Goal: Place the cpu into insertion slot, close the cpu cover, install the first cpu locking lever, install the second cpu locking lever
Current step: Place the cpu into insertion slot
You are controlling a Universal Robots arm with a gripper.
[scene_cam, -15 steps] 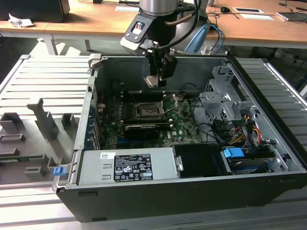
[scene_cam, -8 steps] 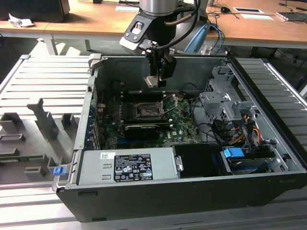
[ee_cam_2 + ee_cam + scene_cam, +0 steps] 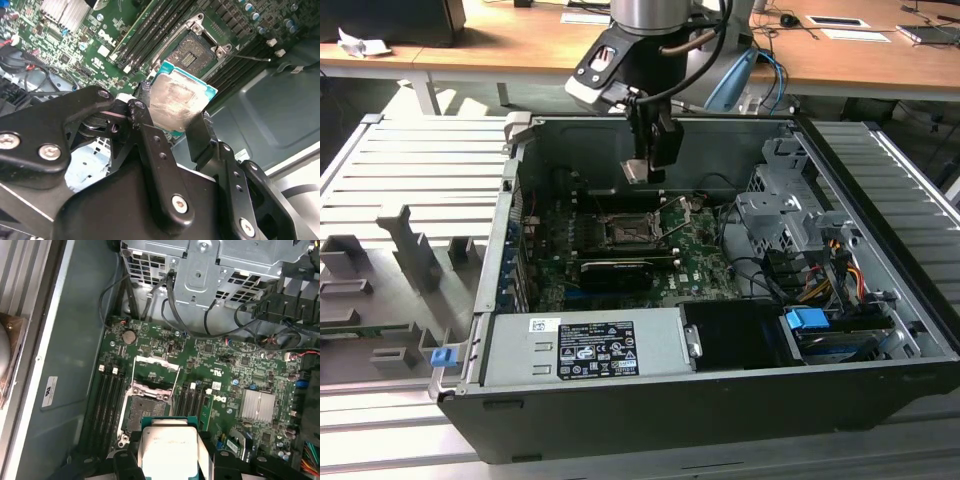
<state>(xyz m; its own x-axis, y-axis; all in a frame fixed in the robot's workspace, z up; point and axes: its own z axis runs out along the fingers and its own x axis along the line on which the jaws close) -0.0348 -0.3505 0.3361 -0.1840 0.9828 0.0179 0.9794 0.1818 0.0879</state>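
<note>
As it hangs above the insertion slot (image 3: 143, 412), the hand (image 3: 172, 109) clamps the cpu (image 3: 167, 451).

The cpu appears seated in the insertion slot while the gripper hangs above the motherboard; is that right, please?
Not quite: the cpu is held in the gripper, which hangs above the motherboard; the second wrist view shows the insertion slot empty.

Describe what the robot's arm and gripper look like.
The arm is a silvery-grey cylinder with a black wrist housing; a black cable loops beside it. The gripper is matt black: jointed linkage bars pinned with silver screws, ending in flat fingers.
</note>
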